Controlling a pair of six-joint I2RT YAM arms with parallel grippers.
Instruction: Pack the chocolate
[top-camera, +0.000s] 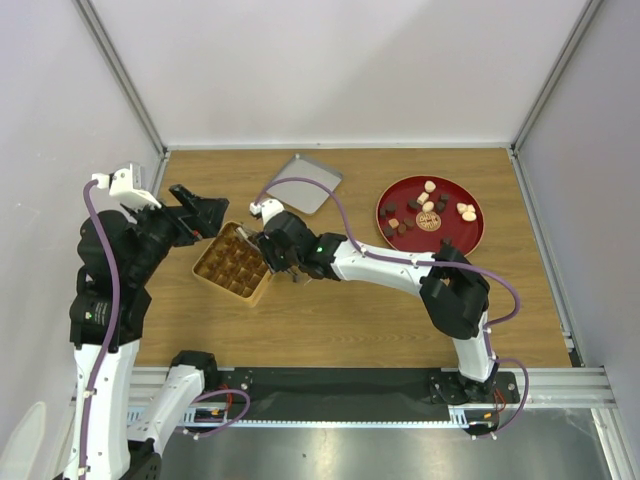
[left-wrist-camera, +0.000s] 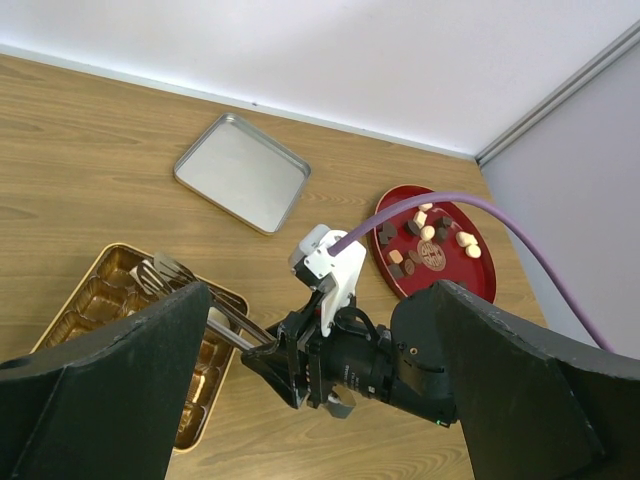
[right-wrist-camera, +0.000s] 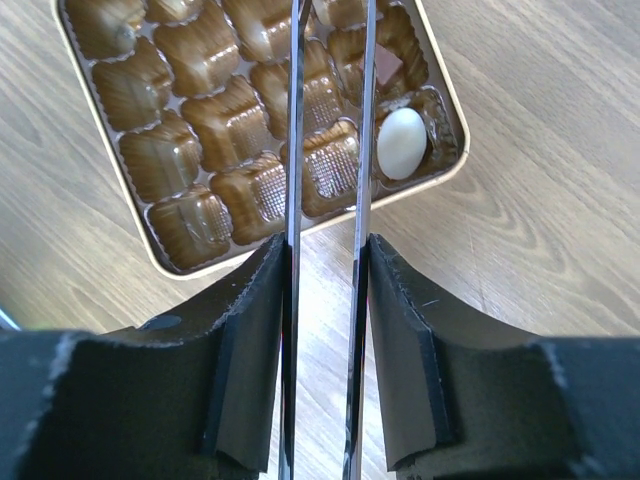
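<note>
The chocolate (top-camera: 425, 212) lies as several brown, tan and cream pieces on a red plate (top-camera: 478, 236) at the back right, also in the left wrist view as chocolate (left-wrist-camera: 428, 234). My right gripper (top-camera: 270, 250) (right-wrist-camera: 328, 250) is shut on metal tongs (right-wrist-camera: 296, 150), whose two arms reach out over the tan compartment box (top-camera: 232, 264). The tong arms stand slightly apart. One cream-white piece (right-wrist-camera: 402, 143) sits in a corner compartment, and a brown piece (right-wrist-camera: 388, 68) in the compartment beside it. My left gripper (top-camera: 205, 215) (left-wrist-camera: 320, 290) hangs open just left of the box, holding nothing.
A shallow silver tray (top-camera: 307, 182) lies at the back, behind the box. White walls with metal posts close the table on three sides. My right arm stretches across the middle of the table from the near right.
</note>
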